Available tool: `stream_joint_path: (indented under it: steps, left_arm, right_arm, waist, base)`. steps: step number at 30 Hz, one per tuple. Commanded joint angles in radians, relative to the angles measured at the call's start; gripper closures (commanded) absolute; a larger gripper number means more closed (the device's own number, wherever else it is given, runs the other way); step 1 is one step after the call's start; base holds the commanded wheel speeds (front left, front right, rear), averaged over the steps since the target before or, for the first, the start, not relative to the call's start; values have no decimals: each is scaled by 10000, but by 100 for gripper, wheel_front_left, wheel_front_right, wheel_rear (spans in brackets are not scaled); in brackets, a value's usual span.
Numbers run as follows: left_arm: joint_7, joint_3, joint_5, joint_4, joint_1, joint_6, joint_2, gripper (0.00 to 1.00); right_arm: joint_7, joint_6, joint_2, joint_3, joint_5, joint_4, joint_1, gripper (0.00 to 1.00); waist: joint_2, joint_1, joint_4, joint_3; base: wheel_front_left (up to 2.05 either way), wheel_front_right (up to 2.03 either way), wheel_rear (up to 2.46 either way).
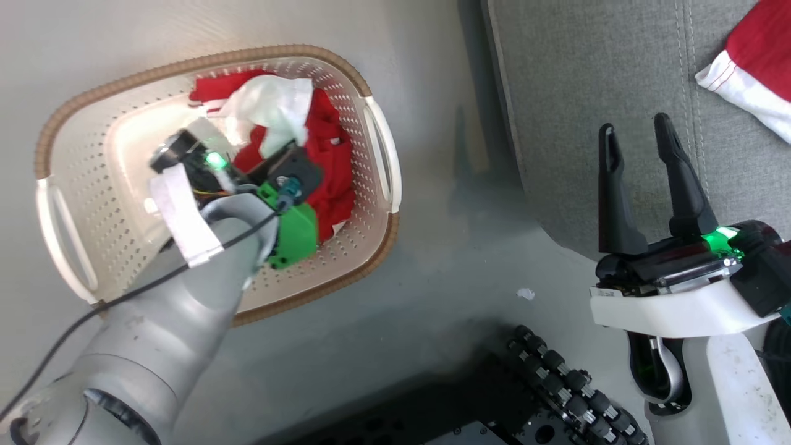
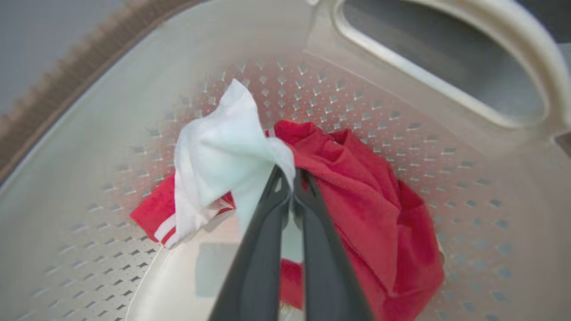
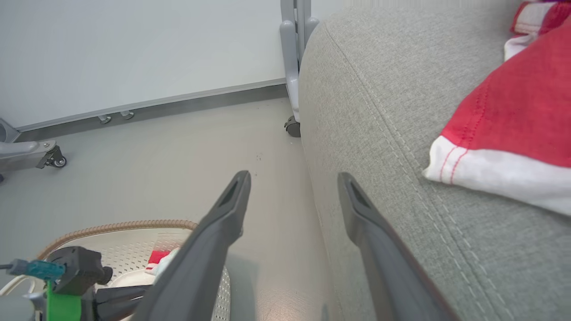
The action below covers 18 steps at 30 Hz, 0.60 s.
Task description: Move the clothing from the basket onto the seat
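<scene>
A red garment with white trim (image 1: pixel 321 154) lies bunched inside the cream perforated basket (image 1: pixel 346 278) on the floor at the left. My left arm (image 1: pixel 185 296) reaches down into that basket. In the left wrist view my left gripper (image 2: pixel 287 176) is shut on a fold of this clothing (image 2: pixel 357 187), where white cloth meets red, close to the basket wall (image 2: pixel 111 133). A second red garment with a white cuff (image 1: pixel 760 55) rests on the grey seat (image 1: pixel 587 74). My right gripper (image 1: pixel 635 127) hovers open at the seat's edge, holding nothing.
My dark wheeled base (image 1: pixel 556 383) sits at the bottom of the head view. A small white scrap (image 1: pixel 526 293) lies on the grey floor between basket and seat. Beyond the seat (image 3: pixel 379 89) stand a grey wheeled frame (image 3: pixel 294 67) and a wall.
</scene>
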Motion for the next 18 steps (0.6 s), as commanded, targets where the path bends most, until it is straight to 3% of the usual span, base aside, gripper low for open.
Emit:
stream_joint_path:
  steps: [1, 11, 18]
  left_arm:
    - [-65, 115, -87, -520, 211, 73, -17, 100]
    - [-69, 1068, -8, -4503, 1942, 228, 545, 100]
    - [-70, 1901, 283, -6802, 3208, 152, 614, 100]
  right_arm:
    - [-28, -10, -19, -118, -113, 3, 87, 0]
    - [133, -10, -21, -728, -755, -79, 511, 0]
    - [624, -10, -21, -1006, -1050, -374, 784, 0]
  waist:
    - [0, 0, 450, -598]
    - [0, 0, 1296, -2172]
    - [0, 0, 1786, -3251]
  base:
    - [0, 0, 0]
    - [0, 0, 0]
    - [0, 0, 0]
